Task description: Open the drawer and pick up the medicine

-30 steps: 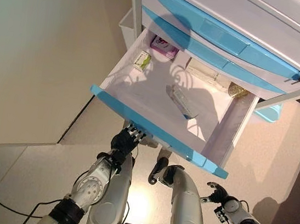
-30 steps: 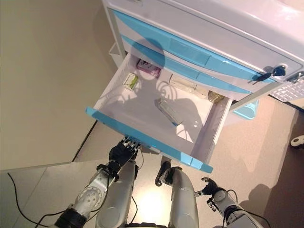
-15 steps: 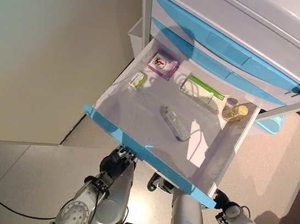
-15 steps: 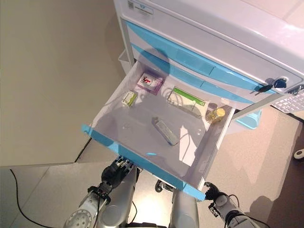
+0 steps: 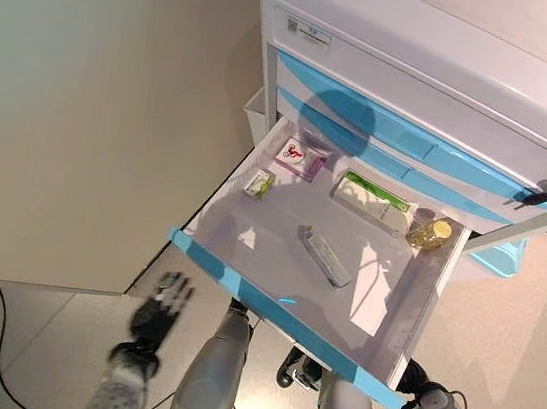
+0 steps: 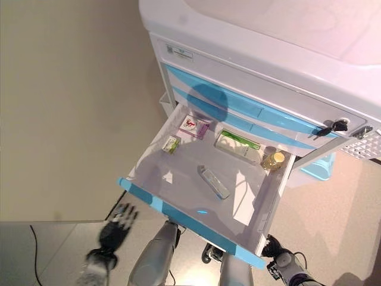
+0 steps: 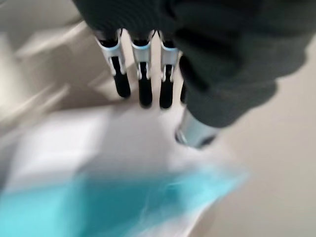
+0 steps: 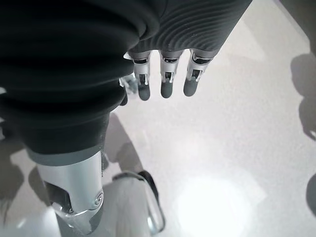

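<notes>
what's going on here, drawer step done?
The drawer stands pulled out of the cart, so opening looks done. Neither hand holds anything. The left hand is open, fingers spread, off the drawer's left front corner and clear of it. The right hand hangs open low over the floor, below the drawer's right corner. Inside lie a pink box, a small green box, a long green-and-white box, a yellow bottle and a clear pack, none touched yet.

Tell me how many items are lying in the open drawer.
5: a pink box and a small green box at the back left, a long green-and-white box and a yellow bottle at the back right, a slim pack mid-drawer. Nothing looks hidden.
</notes>
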### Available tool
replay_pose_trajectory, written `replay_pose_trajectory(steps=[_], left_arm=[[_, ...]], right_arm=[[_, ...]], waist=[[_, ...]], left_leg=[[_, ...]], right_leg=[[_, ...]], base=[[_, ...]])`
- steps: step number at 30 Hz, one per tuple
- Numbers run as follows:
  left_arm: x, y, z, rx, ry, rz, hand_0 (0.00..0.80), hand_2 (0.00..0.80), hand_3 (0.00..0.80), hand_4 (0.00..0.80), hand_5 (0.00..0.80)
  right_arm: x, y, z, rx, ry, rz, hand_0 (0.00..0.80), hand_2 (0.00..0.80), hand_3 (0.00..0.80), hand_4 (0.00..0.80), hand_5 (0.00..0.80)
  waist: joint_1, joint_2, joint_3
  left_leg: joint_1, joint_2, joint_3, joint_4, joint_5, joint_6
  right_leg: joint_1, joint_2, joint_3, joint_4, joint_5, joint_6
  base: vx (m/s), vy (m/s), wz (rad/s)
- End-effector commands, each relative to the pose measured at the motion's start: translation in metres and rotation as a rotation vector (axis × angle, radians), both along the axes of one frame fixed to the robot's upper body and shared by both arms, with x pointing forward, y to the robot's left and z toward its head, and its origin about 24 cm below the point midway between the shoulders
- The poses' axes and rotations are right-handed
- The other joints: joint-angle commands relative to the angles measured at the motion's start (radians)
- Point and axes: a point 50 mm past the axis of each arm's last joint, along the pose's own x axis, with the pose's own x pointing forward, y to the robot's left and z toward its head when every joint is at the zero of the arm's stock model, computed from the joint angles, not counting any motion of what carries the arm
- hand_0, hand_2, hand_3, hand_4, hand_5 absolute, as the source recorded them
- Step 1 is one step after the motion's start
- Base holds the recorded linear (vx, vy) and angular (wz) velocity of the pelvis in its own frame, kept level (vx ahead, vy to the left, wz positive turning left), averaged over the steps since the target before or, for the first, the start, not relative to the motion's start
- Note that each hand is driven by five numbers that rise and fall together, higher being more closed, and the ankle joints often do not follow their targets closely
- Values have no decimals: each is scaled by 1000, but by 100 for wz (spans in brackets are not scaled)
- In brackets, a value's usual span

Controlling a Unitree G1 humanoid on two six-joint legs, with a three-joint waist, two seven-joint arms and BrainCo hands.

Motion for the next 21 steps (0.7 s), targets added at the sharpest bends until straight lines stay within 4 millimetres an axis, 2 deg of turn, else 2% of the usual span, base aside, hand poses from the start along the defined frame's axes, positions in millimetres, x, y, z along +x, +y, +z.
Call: replay_pose_trajectory(steps=[1, 2, 3, 4, 6, 8, 9, 11, 14, 21], left_arm=[[-8, 16, -2, 222, 107, -110, 0, 0, 0, 0, 0], [-13, 18, -14, 276, 195, -139, 0, 0, 0, 0, 0], [-13, 18, -14, 276, 195, -139, 0, 0, 0, 0, 0], [-21, 25, -26, 341, 320, -170, 0, 0, 0, 0, 0], [-26, 26, -31, 349, 362, -179, 0, 0, 0, 0, 0], [-41, 28, -45, 399, 524, -239, 0, 0, 0, 0, 0], [-41, 28, -45, 399, 524, -239, 0, 0, 0, 0, 0], [-56, 27, -54, 431, 645, -323, 0, 0, 0, 0, 0], [-68, 24, -60, 458, 737, -415, 0, 0, 0, 0, 0], [-84, 17, -67, 500, 850, -584, 0, 0, 0, 0, 0]], right_arm=[[6, -10, 7, 0, -46, -26, 0, 0, 0, 0, 0], [4, -11, 7, 6, -43, -40, 0, 0, 0, 0, 0], [4, -11, 7, 6, -44, -40, 0, 0, 0, 0, 0], [4, -12, 7, 14, -45, -55, 0, 0, 0, 0, 0], [4, -13, 7, 14, -45, -61, 0, 0, 0, 0, 0], [0, -16, 6, 14, -38, -84, 0, 0, 0, 0, 0], [0, -16, 6, 14, -38, -84, 0, 0, 0, 0, 0], [-9, -22, 4, 5, -14, -126, 0, 0, 0, 0, 0], [-17, -29, 3, -9, 10, -164, 0, 0, 0, 0, 0], [-36, -49, 4, -33, 39, -285, 0, 0, 0, 0, 0]], waist=[[-19, -37, 1], [-29, -37, -8], [-28, -37, -8], [-40, -32, -21], [-45, -32, -27], [-62, -29, -43], [-62, -29, -42], [-78, -25, -66], [-89, -19, -93], [-103, -18, -149]], left_leg=[[5, -53, 83, -11, -10, 102], [33, -46, 95, -49, -1, 98], [34, -46, 95, -50, 0, 98], [53, -39, 110, -100, 40, 97], [68, -37, 114, -113, 43, 96], [123, -29, 132, -162, 51, 92], [123, -29, 132, -162, 51, 92], [182, -20, 146, -216, 59, 85], [224, -16, 156, -265, 71, 81], [322, -14, 178, -321, 63, 83]], right_leg=[[35, 0, 103, -143, 197, 96], [55, 9, 114, -182, 209, 102], [56, 9, 114, -183, 210, 102], [70, 18, 118, -235, 249, 101], [80, 22, 124, -250, 255, 104], [117, 33, 140, -293, 267, 110], [118, 33, 140, -293, 267, 110], [157, 48, 163, -350, 279, 115], [188, 61, 182, -409, 297, 120], [284, 82, 216, -507, 321, 137]], base=[[106, 48, -31], [57, 22, -33], [53, 70, -50], [-4, 48, -35], [51, 39, -30], [131, 21, -12], [121, -3, -24], [154, -13, -49], [105, -9, -27], [140, -18, -28]])
